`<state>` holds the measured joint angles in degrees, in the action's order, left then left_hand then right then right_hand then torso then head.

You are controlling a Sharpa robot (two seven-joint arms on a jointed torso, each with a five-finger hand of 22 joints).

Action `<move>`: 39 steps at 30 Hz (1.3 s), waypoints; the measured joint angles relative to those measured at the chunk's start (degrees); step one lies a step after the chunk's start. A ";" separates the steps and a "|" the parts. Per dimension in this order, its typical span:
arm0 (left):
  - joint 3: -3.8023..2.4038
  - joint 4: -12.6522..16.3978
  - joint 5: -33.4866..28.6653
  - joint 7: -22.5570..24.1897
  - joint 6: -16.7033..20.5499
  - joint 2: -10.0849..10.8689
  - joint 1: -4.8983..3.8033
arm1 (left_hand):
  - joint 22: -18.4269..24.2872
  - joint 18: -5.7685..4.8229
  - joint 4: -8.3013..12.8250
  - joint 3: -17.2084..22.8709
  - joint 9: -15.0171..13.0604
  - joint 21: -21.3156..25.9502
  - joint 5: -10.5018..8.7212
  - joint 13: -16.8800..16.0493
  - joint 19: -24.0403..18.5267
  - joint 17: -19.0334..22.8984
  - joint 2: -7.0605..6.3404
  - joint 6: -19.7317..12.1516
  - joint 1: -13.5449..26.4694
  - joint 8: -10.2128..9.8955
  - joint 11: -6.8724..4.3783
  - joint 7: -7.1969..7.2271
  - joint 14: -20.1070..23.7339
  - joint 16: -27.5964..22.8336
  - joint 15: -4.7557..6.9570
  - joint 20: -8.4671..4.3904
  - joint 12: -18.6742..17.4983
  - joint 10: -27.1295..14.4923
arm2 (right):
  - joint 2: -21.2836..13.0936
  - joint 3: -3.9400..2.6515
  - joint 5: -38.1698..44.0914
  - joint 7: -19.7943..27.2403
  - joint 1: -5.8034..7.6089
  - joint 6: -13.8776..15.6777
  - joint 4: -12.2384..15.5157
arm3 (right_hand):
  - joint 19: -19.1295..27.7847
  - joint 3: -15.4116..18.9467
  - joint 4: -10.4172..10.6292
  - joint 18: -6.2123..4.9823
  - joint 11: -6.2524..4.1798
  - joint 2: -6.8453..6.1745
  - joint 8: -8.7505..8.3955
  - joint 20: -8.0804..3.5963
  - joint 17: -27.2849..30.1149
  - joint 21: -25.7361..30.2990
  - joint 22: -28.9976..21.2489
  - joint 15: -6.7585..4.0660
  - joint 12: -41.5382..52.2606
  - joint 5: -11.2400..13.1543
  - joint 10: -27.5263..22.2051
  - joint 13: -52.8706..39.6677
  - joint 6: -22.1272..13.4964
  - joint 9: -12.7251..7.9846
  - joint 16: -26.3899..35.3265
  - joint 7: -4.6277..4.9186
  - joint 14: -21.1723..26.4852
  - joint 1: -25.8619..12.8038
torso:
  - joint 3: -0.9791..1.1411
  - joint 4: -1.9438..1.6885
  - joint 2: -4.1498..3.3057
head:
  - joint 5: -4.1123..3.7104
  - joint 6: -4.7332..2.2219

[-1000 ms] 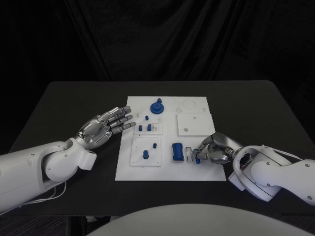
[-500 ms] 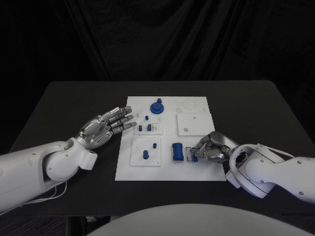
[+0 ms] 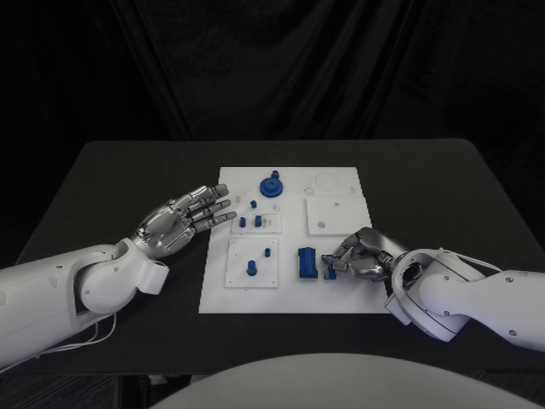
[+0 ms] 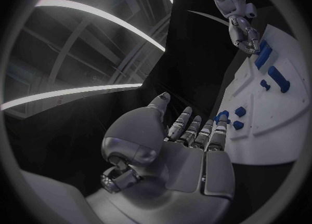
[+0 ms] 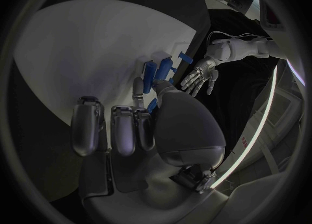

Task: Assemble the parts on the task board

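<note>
The silver right hand (image 3: 364,256) pinches a small blue part (image 3: 330,273) just right of the upright blue block (image 3: 307,262) on the white task board (image 3: 347,302). The silver left hand (image 3: 180,217) hovers spread and empty, farther off.

Task board (image 3: 347,298) white, marked with faint outlines. Parts on it blue: round knobbed part (image 3: 272,185) at the far end, oblong block (image 3: 307,262) near the right hand, small pegs (image 3: 258,221) mid-board. Worktop (image 3: 125,187) matte black. Both arms white, left hand (image 3: 180,218) and right hand (image 3: 361,256) silver-grey metallic. Backdrop curtain (image 3: 272,68) black.
</note>
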<state>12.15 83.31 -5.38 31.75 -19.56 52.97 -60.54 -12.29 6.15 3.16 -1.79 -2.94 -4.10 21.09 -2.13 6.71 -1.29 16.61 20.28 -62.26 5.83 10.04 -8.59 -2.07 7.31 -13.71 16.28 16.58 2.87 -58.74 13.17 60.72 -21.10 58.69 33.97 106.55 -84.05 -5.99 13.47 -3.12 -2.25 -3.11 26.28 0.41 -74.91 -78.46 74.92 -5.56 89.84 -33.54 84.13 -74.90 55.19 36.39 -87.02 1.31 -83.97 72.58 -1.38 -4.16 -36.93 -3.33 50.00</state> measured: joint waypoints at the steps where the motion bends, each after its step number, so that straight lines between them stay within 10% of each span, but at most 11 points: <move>1: 0.00 -0.01 0.00 0.00 -0.01 -0.01 0.00 | 0.00 0.00 0.00 0.00 0.00 0.00 0.00 0.00 0.00 0.00 0.00 0.00 0.00 0.00 0.00 0.00 0.00 0.00 0.00 0.00 0.00 0.00 | 0.04 0.00 0.01 -0.02 0.00 0.00 -0.04 | 0.00 0.16 0.16 0.00 0.00 0.12 0.00 0.00 0.00 0.00 0.00 0.00 0.00 0.75 0.00 0.00 0.07 0.02 0.00 -0.10 0.00 -0.25 | 0.00 0.02 0.00 | 0.02 0.00; 32: -0.01 -0.26 0.00 -0.22 -0.30 -0.11 0.03 | 0.04 0.00 0.18 0.18 0.00 0.00 0.00 0.00 0.00 0.00 0.25 0.00 0.25 0.23 0.00 0.00 0.00 0.00 0.00 0.00 0.00 0.00 | 0.39 -0.04 2.84 -1.54 0.00 -0.09 -0.64 | 0.21 6.74 3.05 0.00 0.00 1.19 0.01 0.21 0.00 0.59 -0.01 0.00 0.00 17.52 0.00 -0.03 -1.06 0.06 0.24 0.64 0.00 -7.03 | 0.01 -0.04 0.05 | 0.19 0.00; 39: -0.01 -0.27 0.00 -0.28 -0.37 -0.11 0.06 | 0.03 0.00 0.18 0.17 0.00 0.00 0.00 0.00 0.00 0.00 0.25 0.00 0.25 0.23 0.00 0.00 0.00 0.00 0.00 0.00 0.00 0.00 | -0.07 -0.05 3.51 -1.40 0.00 0.07 -0.49 | 0.21 7.25 2.95 0.00 0.00 1.63 0.01 0.21 0.00 0.82 -0.01 0.00 0.00 16.02 0.00 -0.02 -1.06 0.06 0.24 0.65 0.00 -7.58 | 0.01 -0.03 0.05 | 0.31 0.00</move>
<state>12.14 83.04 -5.38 31.47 -19.93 52.87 -60.48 -12.25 6.15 3.33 -1.61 -2.94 -4.10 21.09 -2.13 6.71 -1.29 16.86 20.28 -62.02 6.05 10.04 -8.59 -2.07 7.31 -13.71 16.28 16.58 2.87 -58.82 13.13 64.23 -22.50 58.69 34.04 106.06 -83.85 1.26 16.43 -3.12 -2.25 -1.48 26.29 0.62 -74.91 -77.64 74.91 -5.56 89.84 -17.52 84.13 -74.93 54.13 36.44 -86.79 1.96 -83.97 65.00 -1.37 -4.19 -36.88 -3.02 50.00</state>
